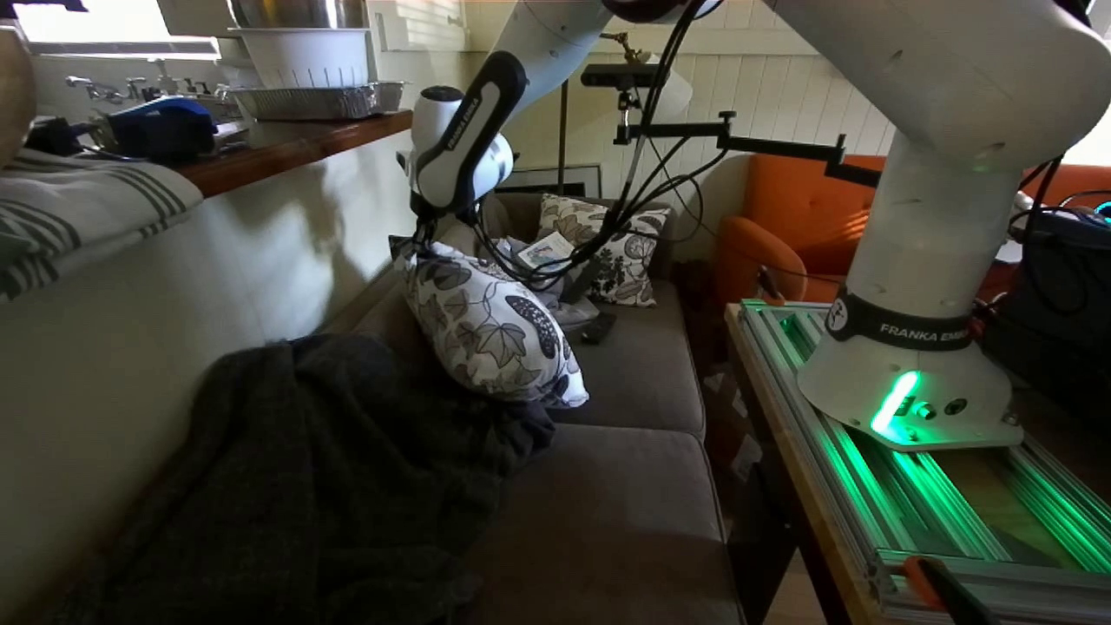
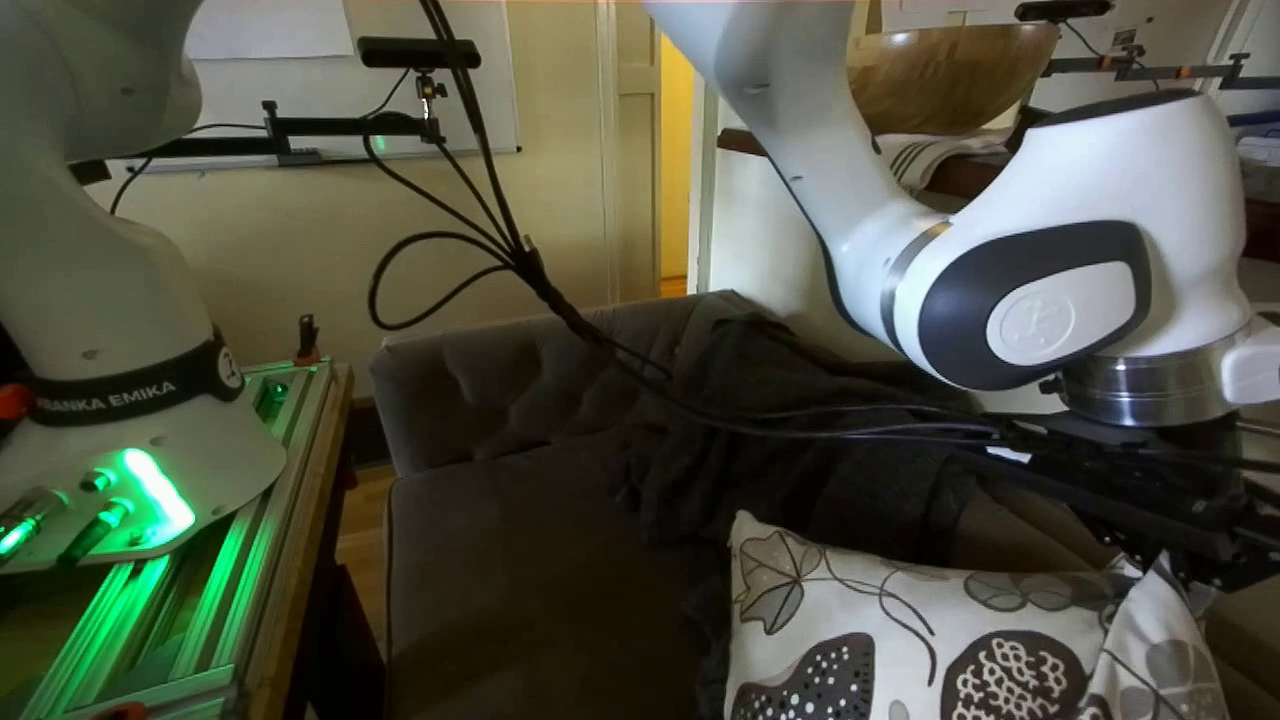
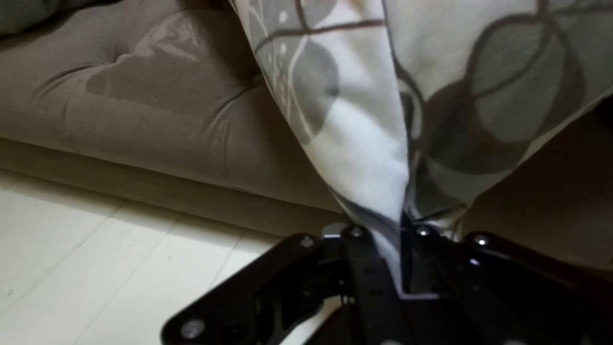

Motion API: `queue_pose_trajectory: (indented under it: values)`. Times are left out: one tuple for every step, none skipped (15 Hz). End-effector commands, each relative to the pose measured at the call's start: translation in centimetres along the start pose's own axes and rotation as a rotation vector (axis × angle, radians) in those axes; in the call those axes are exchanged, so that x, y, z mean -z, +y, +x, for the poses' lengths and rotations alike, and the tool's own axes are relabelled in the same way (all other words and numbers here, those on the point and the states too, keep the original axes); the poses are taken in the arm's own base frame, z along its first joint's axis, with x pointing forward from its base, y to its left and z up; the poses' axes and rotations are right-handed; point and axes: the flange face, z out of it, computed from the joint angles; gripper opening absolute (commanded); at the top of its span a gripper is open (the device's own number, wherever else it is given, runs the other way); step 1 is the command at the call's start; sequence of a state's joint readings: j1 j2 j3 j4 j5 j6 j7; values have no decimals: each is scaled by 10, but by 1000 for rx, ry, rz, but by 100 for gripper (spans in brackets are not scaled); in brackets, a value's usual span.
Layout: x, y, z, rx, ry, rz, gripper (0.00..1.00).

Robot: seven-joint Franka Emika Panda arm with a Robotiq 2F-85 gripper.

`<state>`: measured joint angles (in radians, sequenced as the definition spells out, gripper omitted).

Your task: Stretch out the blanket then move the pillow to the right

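Note:
The pillow (image 1: 499, 334), white with grey and dark leaf prints, is tilted on the sofa. It also shows in an exterior view (image 2: 890, 640) and in the wrist view (image 3: 354, 120). My gripper (image 3: 390, 239) is shut on one pinched corner of it, at the pillow's upper end by the sofa back. The gripper is also in both exterior views (image 1: 424, 234) (image 2: 1180, 560). The pillow's lower edge is by the blanket; whether it rests there I cannot tell. The dark grey blanket (image 1: 321, 486) lies spread with folds over the sofa back and seat, also in an exterior view (image 2: 790, 460).
The grey sofa (image 1: 608, 512) runs along a half wall with a wooden ledge (image 1: 304, 143). Another leaf-print pillow (image 1: 629, 256), a picture card (image 1: 547, 252) and a dark remote (image 1: 599, 328) are at its far end. Black cables (image 2: 560, 300) hang from the arm.

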<state>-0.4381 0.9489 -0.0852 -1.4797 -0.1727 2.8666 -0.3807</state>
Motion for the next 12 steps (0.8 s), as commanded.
queue_pose_trajectory:
  values:
    - [6, 35, 37, -165, 77, -41, 3]
    - [9, 44, 40, -209, 75, -38, 3]
    - [10, 53, 42, -251, 70, -30, 3]
    - [11, 62, 44, -293, 60, -20, 3]
    - [13, 69, 45, -335, 47, -8, 3]
    - [14, 77, 45, -372, 38, -1, 3]
    - [14, 86, 45, -413, 23, 7, 3]
    - [15, 95, 43, -451, 8, 14, 3]
    - [16, 104, 42, -489, -4, 22, 3]
    - [17, 112, 40, -529, -18, 30, 3]
    - [19, 122, 37, -569, -32, 36, 3]
    - [22, 131, 35, -608, -45, 43, 3]
